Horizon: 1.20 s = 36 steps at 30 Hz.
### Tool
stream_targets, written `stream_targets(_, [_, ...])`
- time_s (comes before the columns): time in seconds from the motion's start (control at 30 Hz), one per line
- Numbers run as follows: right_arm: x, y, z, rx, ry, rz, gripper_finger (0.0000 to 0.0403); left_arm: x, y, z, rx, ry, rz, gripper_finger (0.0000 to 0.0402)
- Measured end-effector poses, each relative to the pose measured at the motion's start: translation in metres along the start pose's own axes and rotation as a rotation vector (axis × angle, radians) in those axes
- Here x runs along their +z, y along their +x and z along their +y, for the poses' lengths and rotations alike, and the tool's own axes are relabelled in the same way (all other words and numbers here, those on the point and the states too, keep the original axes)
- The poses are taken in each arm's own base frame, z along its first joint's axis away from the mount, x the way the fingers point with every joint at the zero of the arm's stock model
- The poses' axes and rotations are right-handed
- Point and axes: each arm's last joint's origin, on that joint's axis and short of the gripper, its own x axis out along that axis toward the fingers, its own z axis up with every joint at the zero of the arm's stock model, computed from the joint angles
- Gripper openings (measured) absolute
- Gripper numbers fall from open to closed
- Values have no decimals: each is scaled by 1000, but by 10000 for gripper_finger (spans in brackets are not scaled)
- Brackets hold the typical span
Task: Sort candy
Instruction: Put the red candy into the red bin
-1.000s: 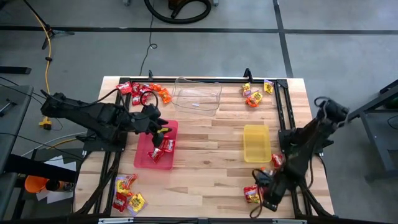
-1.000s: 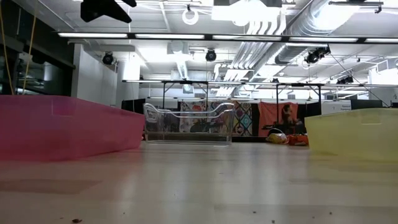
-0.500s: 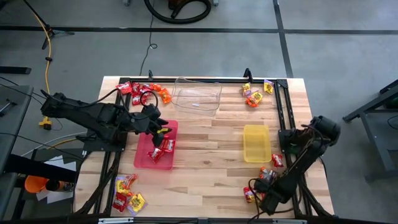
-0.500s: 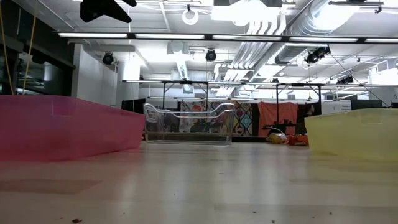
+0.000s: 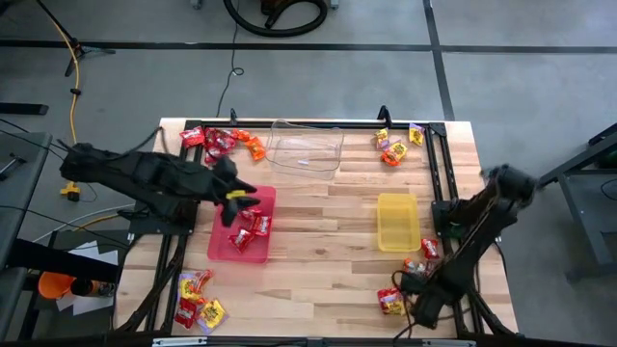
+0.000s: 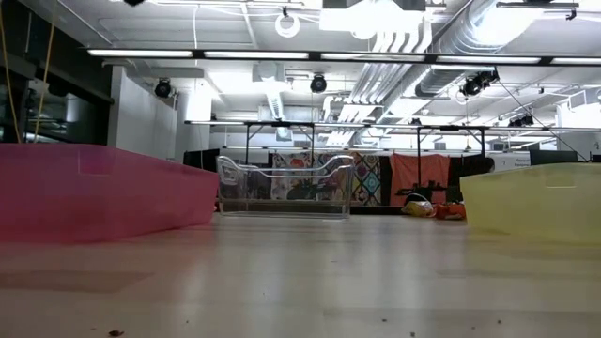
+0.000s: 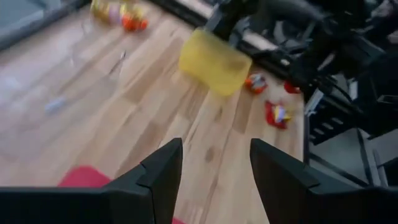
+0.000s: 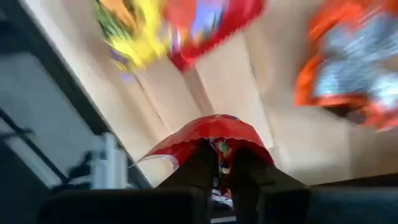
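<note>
Your right end effector [image 8: 217, 163] is at the bench's front right corner, its fingers pinched onto a red candy packet [image 8: 211, 134]. In the wrist view the wrapper bulges up between the two dark fingers. Just beside it on the wood lie more packets, one yellow and red [image 8: 180, 28] and one orange [image 8: 348, 74].

Your left end effector [image 7: 214, 171] hangs over the back end of the red tray [image 5: 224, 246], near the bench's left edge, fingers spread apart and holding nothing. Several red candy packets [image 5: 253, 226] already lie in that tray.

The yellow tray [image 5: 397, 221] sits toward the right edge of the bench and looks unfilled from above. The clear tray [image 5: 307, 147] stands at the middle of the back edge.

Loose candy lies in four groups: a red and orange pile [image 5: 224, 143] at the back left corner, orange and yellow packets [image 5: 393, 146] at the back right, mixed packets [image 5: 197, 297] at the front left corner, and red ones [image 5: 405, 284] at the front right by your right arm.
</note>
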Motion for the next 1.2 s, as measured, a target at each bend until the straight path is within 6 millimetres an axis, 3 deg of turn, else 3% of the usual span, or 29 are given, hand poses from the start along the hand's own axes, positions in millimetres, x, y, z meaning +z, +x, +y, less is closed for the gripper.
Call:
stream_targets(0.1, [7,-39,-12,100,2,-178,12,6,-14,3,19,9,-73,175])
stream_targets(0.2, [26,-79,-26,150,0,-483,10,7,-22,7,55,0,-124,175])
stream_targets(0.33, [67,-120,-41,100,-66,-858,7,8,-25,9,80,-4,-150,175])
stream_targets(0.47, [121,-137,-52,55,-152,-1051,5,8,-24,9,104,15,-159,175])
stream_targets(0.6, [179,-133,-59,77,-260,-1147,3,8,-22,9,114,16,-158,175])
stream_targets(0.77, [238,-109,-61,191,-339,-1269,3,9,-22,10,142,-10,-180,175])
stream_targets(0.97, [286,-83,-55,269,-307,-1393,3,9,-23,11,172,-12,-201,175])
stream_targets(1.2, [335,-78,-28,309,-384,-1402,4,10,-23,11,184,-12,-210,175])
